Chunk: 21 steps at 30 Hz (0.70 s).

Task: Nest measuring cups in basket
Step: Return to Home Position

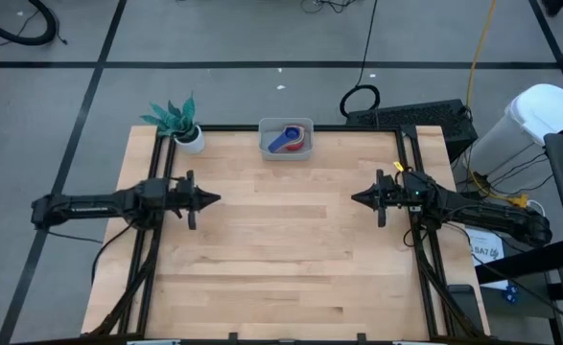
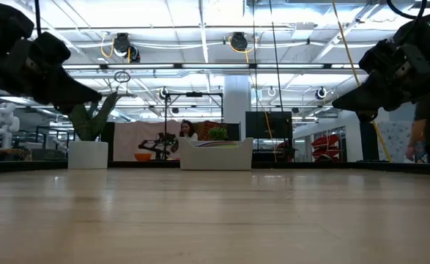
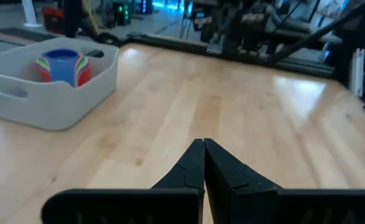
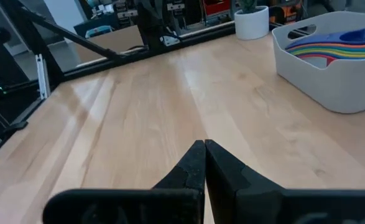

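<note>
The only lettering that showed was dark print on a white tag lying just off the right edge of the table, perhaps reading "SA7.06", though too small to be sure.

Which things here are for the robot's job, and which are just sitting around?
For the job: nested measuring cups, inside the basket at the table far edge; left gripper and right gripper, shut and empty, over the sides.
Just there: potted plant, far left corner.
</note>
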Motion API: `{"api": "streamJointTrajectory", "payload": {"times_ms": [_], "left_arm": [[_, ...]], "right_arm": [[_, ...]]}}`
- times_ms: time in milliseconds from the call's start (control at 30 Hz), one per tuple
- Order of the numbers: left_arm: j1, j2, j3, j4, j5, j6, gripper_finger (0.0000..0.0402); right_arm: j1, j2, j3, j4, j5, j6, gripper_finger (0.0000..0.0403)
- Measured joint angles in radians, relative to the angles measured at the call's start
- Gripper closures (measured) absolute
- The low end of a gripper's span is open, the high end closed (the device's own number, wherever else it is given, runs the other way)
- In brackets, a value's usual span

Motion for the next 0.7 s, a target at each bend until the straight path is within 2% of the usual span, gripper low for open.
{"api": "streamJointTrajectory", "payload": {"times_ms": [200, 433, 567, 700], "left_arm": [[-0.022, -0.038, 0.002, -0.007, -0.008, 0.000, 0.0399], [-0.022, 0.024, 0.002, -0.011, -0.011, -0.007, 0.0398], [-0.022, 0.085, 0.002, -0.012, -0.013, -0.042, 0.0398], [-0.022, 0.138, 0.002, -0.011, -0.015, -0.095, 0.0388]], "right_arm": [[0.000, 0.000, 0.000, 0.045, -0.061, -0.014, 0.0403], [0.000, 0.000, 0.000, 0.057, -0.081, -0.044, 0.0403], [0.000, -0.006, -0.024, 0.187, -0.027, -0.017, 0.0403], [0.000, -0.006, -0.024, 0.215, 0.024, -0.038, 0.0403]]}}
